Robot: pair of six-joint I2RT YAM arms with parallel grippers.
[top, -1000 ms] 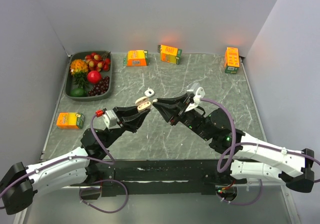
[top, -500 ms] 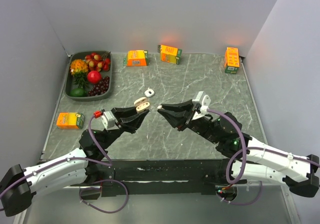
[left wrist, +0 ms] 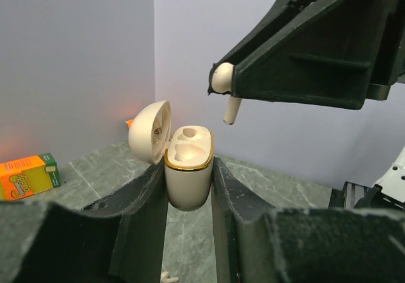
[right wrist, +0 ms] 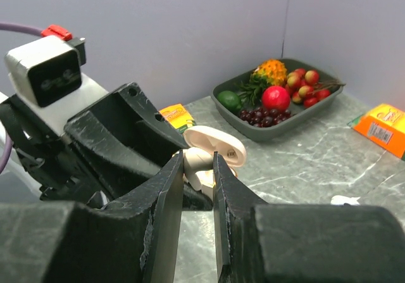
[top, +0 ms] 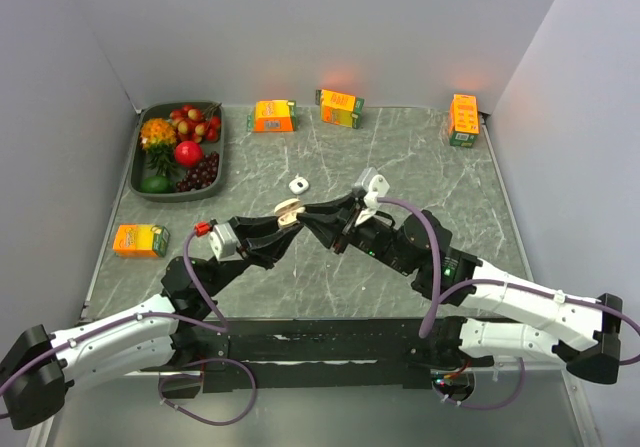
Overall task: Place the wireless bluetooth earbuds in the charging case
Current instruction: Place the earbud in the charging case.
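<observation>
From above, both arms reach in from the lower corners of the frame and meet nose to nose at the centre of the bench [top: 430, 167]. The left claw [top: 284, 216] points up and right and is clamped on the case [top: 288, 209]. The right claw [top: 306, 211] points left, its tips just beside the case; what it grips is too small to make out here. A white piece [top: 298, 183] lies on the bench just above them.

In the left wrist view, the case [left wrist: 188, 169] stands upright in the middle of the frame, squeezed between the two fingers. Its mouth faces up and its lid [left wrist: 152, 131] is swung open to the left. The right claw comes in from the upper right, pinching an earbud [left wrist: 226, 94] by its head. The earbud's long axis is near vertical and its stem points down. It hangs above and a little right of the case's mouth, apart from it.

In the right wrist view, the claw's fingers are drawn almost together on the earbud [right wrist: 197, 159] at mid-frame. The open case sits just behind it in the left claw. A fruit tray [right wrist: 297, 119] is at upper right.
</observation>
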